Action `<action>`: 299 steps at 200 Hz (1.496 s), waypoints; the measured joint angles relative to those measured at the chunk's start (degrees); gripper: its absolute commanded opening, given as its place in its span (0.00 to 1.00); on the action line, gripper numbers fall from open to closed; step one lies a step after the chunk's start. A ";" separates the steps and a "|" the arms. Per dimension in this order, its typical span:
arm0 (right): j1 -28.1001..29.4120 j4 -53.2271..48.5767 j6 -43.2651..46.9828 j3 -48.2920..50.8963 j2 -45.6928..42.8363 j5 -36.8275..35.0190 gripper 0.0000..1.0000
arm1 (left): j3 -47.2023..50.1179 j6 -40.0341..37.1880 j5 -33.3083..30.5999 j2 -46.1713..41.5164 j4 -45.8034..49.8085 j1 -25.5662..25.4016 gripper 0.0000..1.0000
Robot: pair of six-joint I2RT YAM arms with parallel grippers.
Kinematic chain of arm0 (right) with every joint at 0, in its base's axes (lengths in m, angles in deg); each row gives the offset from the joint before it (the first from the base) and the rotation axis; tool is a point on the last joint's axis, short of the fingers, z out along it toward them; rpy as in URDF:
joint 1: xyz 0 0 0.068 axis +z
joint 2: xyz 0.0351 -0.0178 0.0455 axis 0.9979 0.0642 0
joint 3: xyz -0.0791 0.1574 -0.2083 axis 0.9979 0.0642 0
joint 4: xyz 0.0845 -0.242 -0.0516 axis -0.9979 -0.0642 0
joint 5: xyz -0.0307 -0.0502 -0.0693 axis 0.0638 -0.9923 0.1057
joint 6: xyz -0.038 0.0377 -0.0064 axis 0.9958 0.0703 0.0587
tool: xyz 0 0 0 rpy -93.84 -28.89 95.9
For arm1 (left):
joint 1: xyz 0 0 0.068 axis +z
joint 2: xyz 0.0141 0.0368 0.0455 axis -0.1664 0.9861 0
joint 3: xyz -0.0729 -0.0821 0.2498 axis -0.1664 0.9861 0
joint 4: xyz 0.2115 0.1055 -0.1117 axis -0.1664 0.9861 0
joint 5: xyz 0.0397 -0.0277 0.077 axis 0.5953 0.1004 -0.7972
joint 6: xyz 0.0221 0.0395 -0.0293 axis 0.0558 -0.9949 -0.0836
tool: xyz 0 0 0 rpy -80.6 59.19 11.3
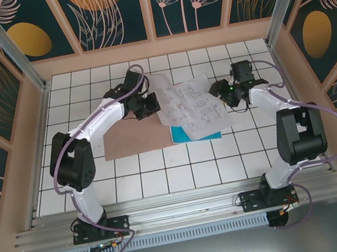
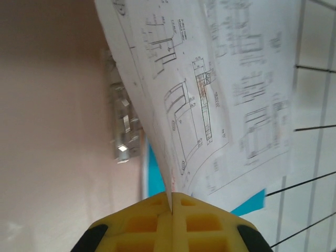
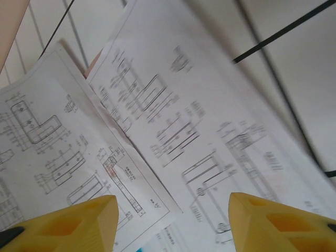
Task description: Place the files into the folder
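You've got the left gripper (image 1: 151,107) pinching paper and the right gripper (image 1: 217,89) hanging open over the pile.
From above, count one kraft folder (image 1: 133,142) lying flat on the tiled table (image 1: 164,172). One cyan sheet (image 1: 182,135) pokes out at its right edge, under the white printed sheets (image 1: 194,105). At least two of those overlap, and your grippers sit at either side of that pile. On the left wrist, the two yellow fingers (image 2: 147,223) are pressed together on the edge of one printed sheet, raised over the folder with cyan showing beneath. On the right wrist, your two fingers stand well apart, gripping nothing, above two overlapping printed sheets.
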 measured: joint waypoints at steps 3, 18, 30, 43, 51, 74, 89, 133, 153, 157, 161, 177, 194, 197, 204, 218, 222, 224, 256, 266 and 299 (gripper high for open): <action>0.46 0.11 0.00 -0.11 0.20 0.13 0.58 | 0.39 -0.24 -0.33 -0.28 0.33 0.13 0.00; 2.51 0.59 -0.07 -0.85 1.46 1.01 0.59 | 2.45 -1.53 -1.88 -1.84 2.21 0.83 0.00; 4.04 1.18 -0.20 -1.46 2.69 1.73 0.58 | 3.85 -2.40 -3.02 -2.89 3.32 1.57 0.00; 5.73 1.84 -0.37 -2.23 4.20 2.67 0.58 | 5.29 -3.17 -4.02 -3.89 4.20 2.34 0.00; 6.67 2.23 -0.44 -2.71 5.07 3.15 0.58 | 5.95 -3.63 -4.83 -4.31 4.83 2.73 0.00; 9.51 2.84 -0.61 -4.83 8.33 4.37 0.57 | 7.08 -4.66 -6.40 -4.59 5.57 3.54 0.00; 11.34 2.93 -0.63 -6.49 10.43 4.76 0.57 | 7.85 -5.05 -7.37 -4.59 5.81 3.72 0.00; 15.17 3.21 -1.29 -10.91 15.10 5.70 0.56 | 9.97 -5.68 -9.01 -4.59 5.79 3.72 0.00; 16.22 3.32 -1.60 -12.76 17.57 5.84 0.56 | 10.40 -5.75 -9.55 -4.59 5.77 3.72 0.00; 16.41 3.32 -1.66 -13.18 18.16 5.84 0.56 | 10.49 -5.84 -9.70 -4.59 5.77 3.72 0.00; 16.55 3.30 -1.68 -13.55 18.69 5.84 0.56 | 10.56 -5.90 -9.92 -4.59 5.77 3.72 0.00; 17.16 3.28 -1.70 -15.21 20.94 5.81 0.56 | 10.93 -6.14 -10.73 -4.59 5.77 3.72 0.00; 17.64 3.10 -1.70 -16.06 22.38 5.81 0.56 | 11.26 -6.34 -11.28 -4.59 5.75 3.72 0.00; 17.70 3.10 -1.70 -16.20 22.58 5.84 0.56 | 11.34 -6.34 -11.37 -4.59 5.75 3.72 0.00; 17.81 3.08 -1.70 -16.48 23.10 5.86 0.56 | 11.41 -6.36 -11.52 -4.59 5.75 3.72 0.00; 18.05 3.08 -1.70 -16.96 23.98 6.16 0.56 | 11.63 -6.38 -11.85 -4.52 5.53 3.72 0.00; 18.14 3.08 -1.70 -17.11 24.24 6.29 0.56 | 11.72 -6.40 -11.89 -4.52 5.38 3.72 0.00; 18.14 3.06 -1.73 -17.18 24.37 6.38 0.56 | 11.78 -6.43 -11.89 -4.50 5.33 3.72 0.00; 18.80 2.78 -1.88 -17.44 25.38 7.30 0.56 | 12.35 -6.56 -11.89 -4.09 4.55 3.72 0.00; 19.04 2.69 -1.90 -17.44 25.38 7.39 0.56 | 12.44 -6.54 -11.89 -3.98 4.33 3.72 0.00; 19.63 2.67 -1.90 -17.49 25.38 8.46 0.55 | 12.52 -6.56 -11.87 -3.65 3.93 3.72 0.00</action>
